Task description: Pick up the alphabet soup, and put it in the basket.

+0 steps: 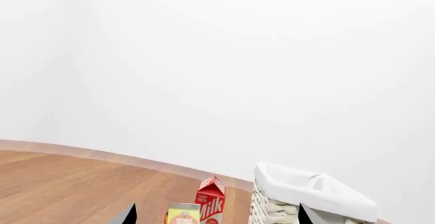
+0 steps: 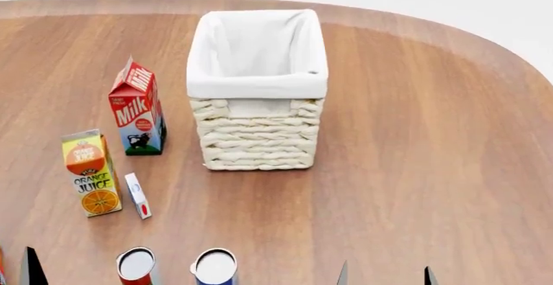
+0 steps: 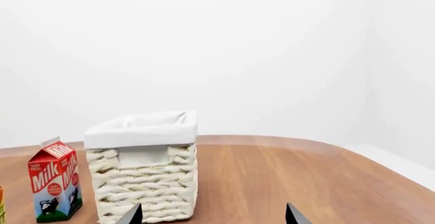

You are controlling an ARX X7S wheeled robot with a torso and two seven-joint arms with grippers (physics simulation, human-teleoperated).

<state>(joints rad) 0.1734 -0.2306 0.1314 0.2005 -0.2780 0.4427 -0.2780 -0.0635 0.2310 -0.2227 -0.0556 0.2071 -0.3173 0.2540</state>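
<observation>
From the head view, the left tool (image 2: 17,269) shows only as dark tips at the near edge, spread wide with nothing between them in its wrist view. Next come the boxy orange juice carton (image 2: 90,173), a small white packet (image 2: 137,195) lying flat, and the gabled milk carton (image 2: 136,109), all printed cardboard. At the near edge stand two similar cans: a red-labelled can (image 2: 136,265), then the alphabet soup (image 2: 214,267) with its blue side and pale top, standing untouched on the wood-grain tabletop (image 2: 415,142). They stand just beside each other, so a reach could close on the wrong can or tip the smooth cylinder over. Behind stands the basket (image 2: 256,133), coarse cream weave, soft white lining; its tall rim could catch a low-carried can. The right tool (image 2: 385,274) is likewise released, holding nothing.
</observation>
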